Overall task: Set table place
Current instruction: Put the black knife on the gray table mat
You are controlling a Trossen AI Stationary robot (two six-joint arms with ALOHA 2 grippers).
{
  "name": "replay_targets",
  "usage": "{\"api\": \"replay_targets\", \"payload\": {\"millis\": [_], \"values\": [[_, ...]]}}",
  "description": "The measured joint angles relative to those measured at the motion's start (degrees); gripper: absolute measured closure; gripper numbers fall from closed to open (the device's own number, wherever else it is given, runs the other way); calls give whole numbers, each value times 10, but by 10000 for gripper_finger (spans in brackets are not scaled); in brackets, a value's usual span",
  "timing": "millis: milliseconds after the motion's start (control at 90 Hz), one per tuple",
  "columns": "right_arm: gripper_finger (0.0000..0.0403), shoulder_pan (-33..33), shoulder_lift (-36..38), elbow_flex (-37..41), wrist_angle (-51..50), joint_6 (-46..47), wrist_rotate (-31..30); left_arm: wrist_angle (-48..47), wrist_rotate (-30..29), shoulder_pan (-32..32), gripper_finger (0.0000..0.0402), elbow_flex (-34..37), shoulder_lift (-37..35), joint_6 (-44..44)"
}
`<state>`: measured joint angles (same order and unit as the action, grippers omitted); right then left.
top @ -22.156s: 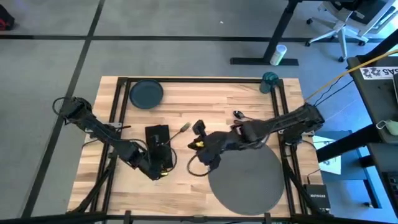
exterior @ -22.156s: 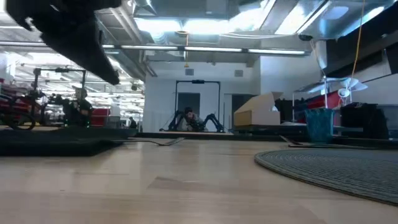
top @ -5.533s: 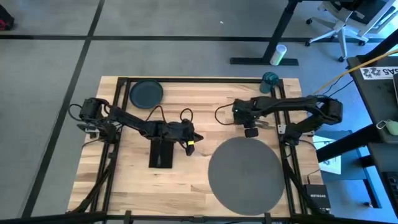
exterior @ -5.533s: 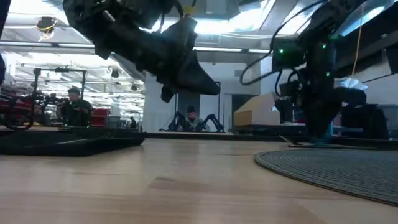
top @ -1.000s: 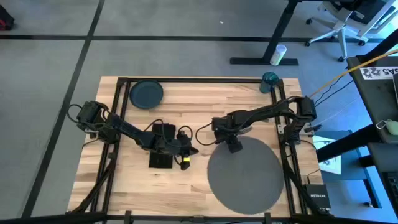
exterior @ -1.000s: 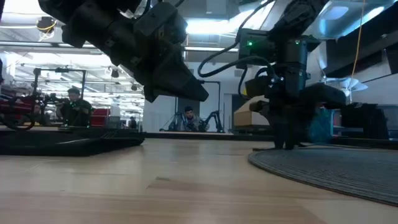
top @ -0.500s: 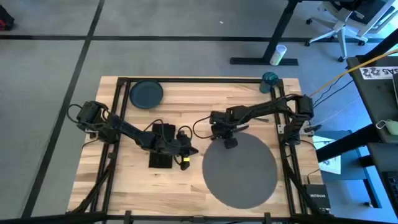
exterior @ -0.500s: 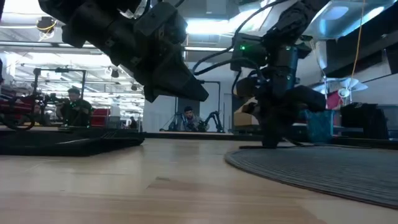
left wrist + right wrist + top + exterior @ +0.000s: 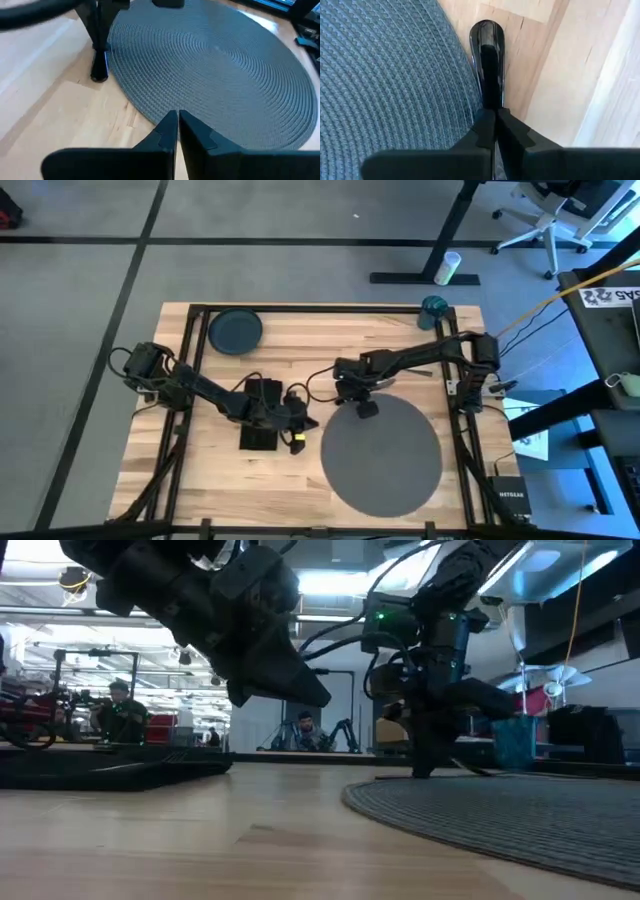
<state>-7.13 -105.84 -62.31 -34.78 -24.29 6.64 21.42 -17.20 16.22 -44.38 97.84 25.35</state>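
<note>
The right gripper has its fingers pressed together on a spoon, whose dark shiny handle end sticks out past the fingertips and lies on the wood right at the edge of the round grey placemat. The handle's end shows; the bowl is on the other side of the fingers. From above, this gripper sits over the far left rim of the placemat, and part of the spoon shows as a small silvery shape beside the arm.

The left gripper has its fingers closed against each other, and nothing can be seen between them. It hangs above the table just left of the placemat, pointing toward it, with the right arm's fingertip and spoon showing as a dark upright post at the mat's edge. From above, the left gripper is beside a black napkin, which the arm partly covers; a small yellow spot by the fingers is probably part of the arm, though that is hard to tell.

A dark round plate lies at the far left corner of the table and a teal cup at the far right corner, both well apart from the placemat.

In the low view both arms show only as dark shapes against the bright room, where a person is far behind.
</note>
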Motion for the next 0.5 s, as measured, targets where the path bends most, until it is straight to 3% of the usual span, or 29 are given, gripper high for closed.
{"api": "replay_targets", "payload": {"millis": [500], "values": [[402,15,1,-33,-43,-16,-7,-4,-25,18,402,0,0,0]]}}
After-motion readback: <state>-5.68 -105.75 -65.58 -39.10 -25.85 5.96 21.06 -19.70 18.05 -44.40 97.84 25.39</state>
